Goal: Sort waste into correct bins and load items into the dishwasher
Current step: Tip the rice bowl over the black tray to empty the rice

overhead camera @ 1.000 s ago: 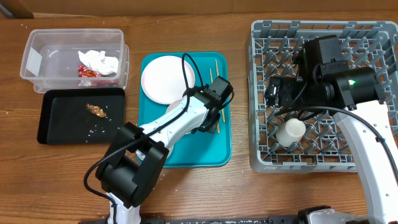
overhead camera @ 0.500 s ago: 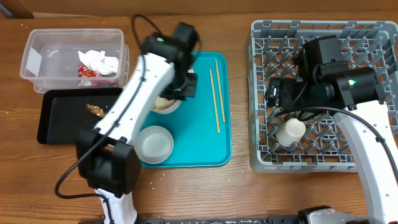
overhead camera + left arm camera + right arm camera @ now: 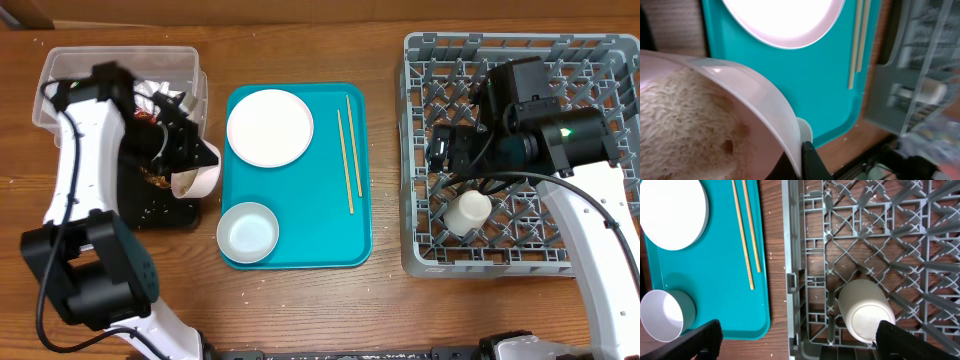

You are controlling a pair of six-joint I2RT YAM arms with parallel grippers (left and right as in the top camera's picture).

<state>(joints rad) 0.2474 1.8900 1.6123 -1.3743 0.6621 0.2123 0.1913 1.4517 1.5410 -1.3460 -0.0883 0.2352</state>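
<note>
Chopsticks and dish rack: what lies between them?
A bare strip of the teal tray, then wooden table with white specks, separates the chopsticks from the dish rack; overhead and right wrist views both show it.

Trays: two, a teal tray (image 3: 310, 220) in the middle and a black tray (image 3: 175, 212) to its left.
Tubs: one clear tub (image 3: 60, 70), far left.
Racks: one grey rack (image 3: 480, 262), on the right.
Plates: one round white plate (image 3: 269, 127), far left on the teal tray.
Bowls: two in sight, an empty bowl (image 3: 248, 231) at the teal tray's near left and a tipped bowl (image 3: 196, 181) holding rice over the black tray.
Chopsticks: two chopsticks (image 3: 344, 160), side by side on the teal tray's right.
Cups: one small white cup (image 3: 467, 211), in the rack.
Robot arms: two, a left arm (image 3: 75, 170) and a right arm (image 3: 590, 215).
</note>
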